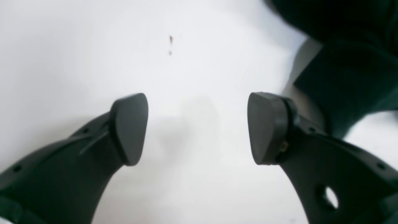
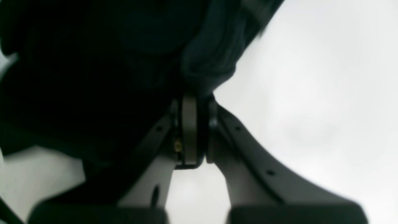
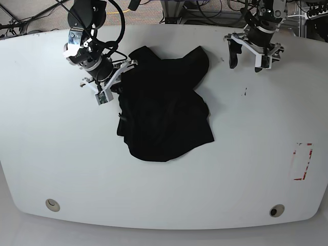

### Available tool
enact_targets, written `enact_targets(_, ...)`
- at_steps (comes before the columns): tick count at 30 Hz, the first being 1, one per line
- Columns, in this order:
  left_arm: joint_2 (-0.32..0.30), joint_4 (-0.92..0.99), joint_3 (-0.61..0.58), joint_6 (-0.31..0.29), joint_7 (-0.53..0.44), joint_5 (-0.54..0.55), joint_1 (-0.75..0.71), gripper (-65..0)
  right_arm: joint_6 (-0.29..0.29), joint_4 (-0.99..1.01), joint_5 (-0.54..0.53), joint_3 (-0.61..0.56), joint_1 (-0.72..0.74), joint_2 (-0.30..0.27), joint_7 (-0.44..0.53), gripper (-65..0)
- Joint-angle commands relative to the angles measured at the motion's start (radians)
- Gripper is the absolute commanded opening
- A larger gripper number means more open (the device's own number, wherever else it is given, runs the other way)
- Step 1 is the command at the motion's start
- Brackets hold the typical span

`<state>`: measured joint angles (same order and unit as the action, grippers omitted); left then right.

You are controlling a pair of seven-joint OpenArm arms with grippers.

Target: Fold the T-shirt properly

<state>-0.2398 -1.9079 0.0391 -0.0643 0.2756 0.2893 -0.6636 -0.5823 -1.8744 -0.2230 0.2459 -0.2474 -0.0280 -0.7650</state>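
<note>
Plainly, the T-shirt (image 3: 164,110) lies crumpled in a dark heap left of centre on the white table (image 3: 246,169), nothing laid flat yet, so the step in hand looks like spreading it out before any fold. The right gripper (image 2: 194,130), at the heap's far left edge, has its jaws pressed together on a bunched ridge of the black cloth; to do this well I would judge it should draw that edge outward and low, so the fabric slides open rather than lifting into a tangle. The left gripper (image 1: 197,127) hangs spread wide and empty over bare table at the far right, just beside the cloth's far right edge, and would best take that edge to pull against the first. No lettering or label is readable anywhere on the shirt.
</note>
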Motion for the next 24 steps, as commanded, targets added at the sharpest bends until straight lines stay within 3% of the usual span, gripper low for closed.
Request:
enact_targets(1, -0.003, -0.018, -0.029, -0.007, -0.002, 0.004, 0.021, -19.7, -0.001, -0.104, -0.028, -0.015, 0.043, -0.045, 0.032, -65.0)
enact_targets(10, -0.036, -0.017, -0.13, -0.012, 0.001, 0.003, 0.075, -19.3, -0.012, -0.161, -0.026, -0.101, 0.291, -0.143, -0.064, -65.0)
enact_targets(19, -0.046, -0.011, -0.17, -0.156, 0.001, 0.003, 0.094, -19.6, -0.069, -0.159, -0.026, -0.139, 0.593, -0.184, -0.179, -65.0)
enact_targets(24, -0.043, 0.009, -0.172, -0.159, 0.0, 0.006, 0.123, -19.6, -0.074, -0.159, -0.019, -0.181, 0.695, -0.197, -0.187, -65.0)
